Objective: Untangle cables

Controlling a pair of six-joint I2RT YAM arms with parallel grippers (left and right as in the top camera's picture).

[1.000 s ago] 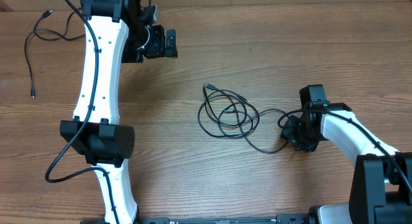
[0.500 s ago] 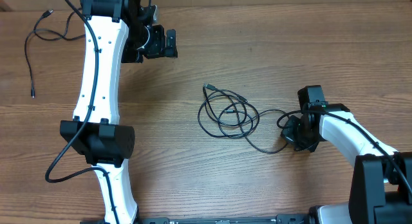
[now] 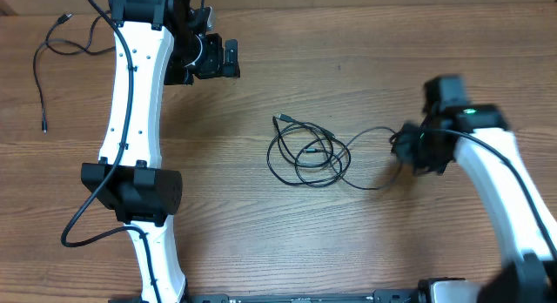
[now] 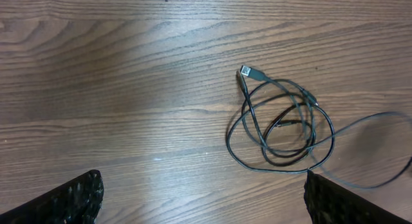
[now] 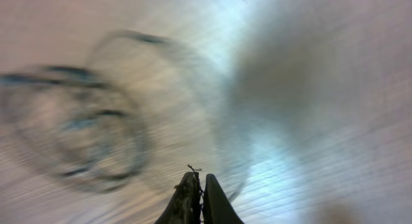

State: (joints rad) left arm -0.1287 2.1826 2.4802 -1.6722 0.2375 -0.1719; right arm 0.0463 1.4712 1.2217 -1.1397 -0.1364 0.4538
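A knotted bundle of thin black cables (image 3: 310, 151) lies in loose loops mid-table, a silvery plug (image 3: 278, 118) pointing to the back left. One strand (image 3: 372, 133) runs right from the bundle to my right gripper (image 3: 406, 150), which is shut on it. The right wrist view is motion-blurred, but its fingers (image 5: 199, 180) are pressed together on a thin cord. Another thin cable (image 3: 38, 68) lies apart at the far left. My left gripper (image 3: 219, 57) hangs open, high over the back left. Its wrist view looks down on the bundle (image 4: 281, 123) and plug (image 4: 246, 71), with nothing between its fingertips (image 4: 203, 180).
The white left arm (image 3: 130, 111) stretches from the table's front edge to the back left, with its thick black cable (image 3: 83, 220) looping beside it. The right arm (image 3: 505, 190) comes in from the front right. Bare wood lies around the bundle.
My right gripper has shut on the strand and swung up and toward the back right, drawing that strand out of the bundle. The left arm has not moved.
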